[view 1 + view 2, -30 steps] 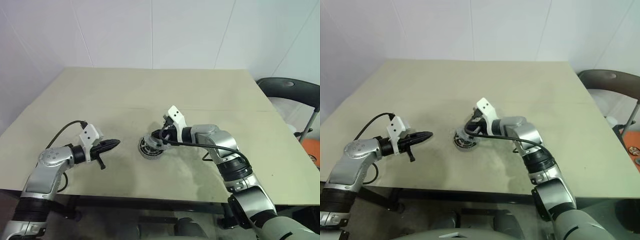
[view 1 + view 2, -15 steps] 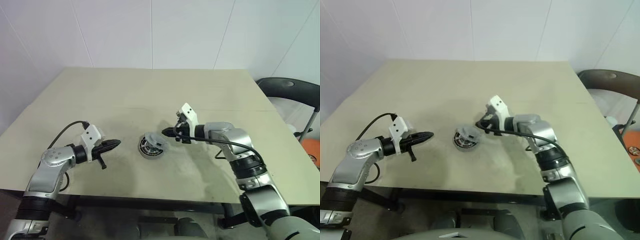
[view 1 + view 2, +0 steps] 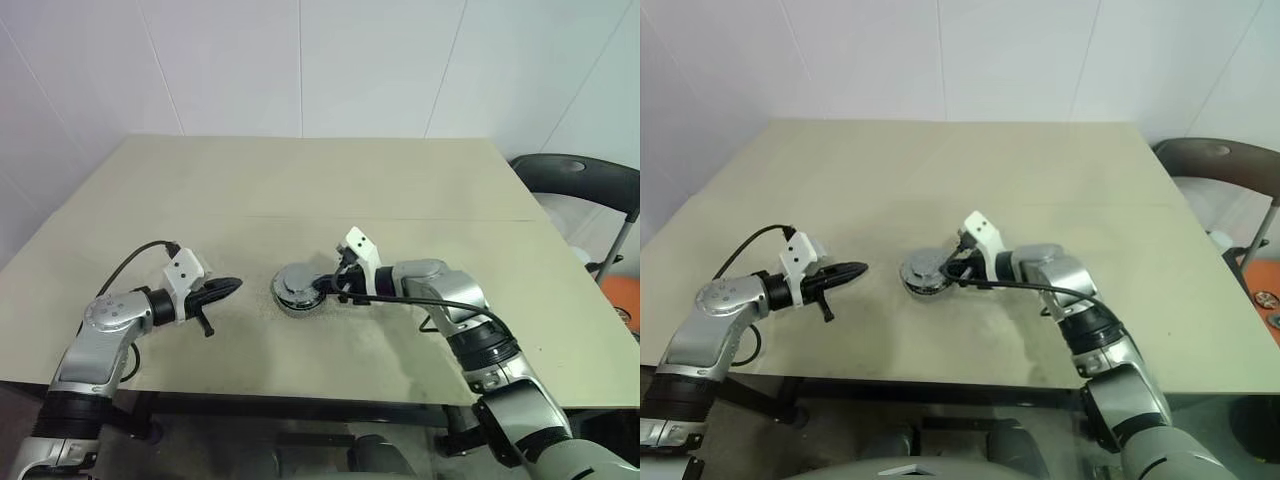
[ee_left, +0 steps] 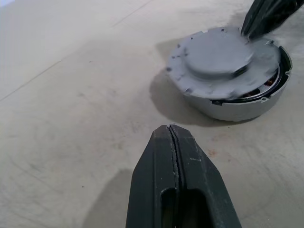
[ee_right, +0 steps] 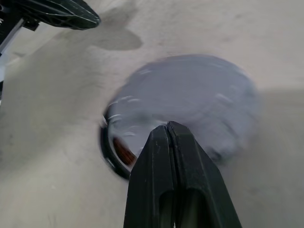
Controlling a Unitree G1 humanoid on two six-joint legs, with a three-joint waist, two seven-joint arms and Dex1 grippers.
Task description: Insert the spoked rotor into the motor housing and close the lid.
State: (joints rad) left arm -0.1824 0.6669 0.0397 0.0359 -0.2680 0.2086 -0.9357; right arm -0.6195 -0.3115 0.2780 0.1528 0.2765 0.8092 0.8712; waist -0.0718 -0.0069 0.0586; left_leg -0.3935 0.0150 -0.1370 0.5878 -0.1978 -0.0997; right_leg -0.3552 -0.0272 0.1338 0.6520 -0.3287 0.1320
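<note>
While both grippers' jaws are pressed together, the lid (image 4: 216, 59) covers the motor housing (image 4: 237, 102).
Right gripper (image 3: 326, 290) at mid-frame seems to touch the lid (blurred); left gripper (image 3: 232, 287) lower left.

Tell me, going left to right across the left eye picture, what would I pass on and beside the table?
Left gripper, shut → round motor housing with its grey lid down over it → right gripper, shut, at the housing's right edge → dark chair beside the table.
</note>
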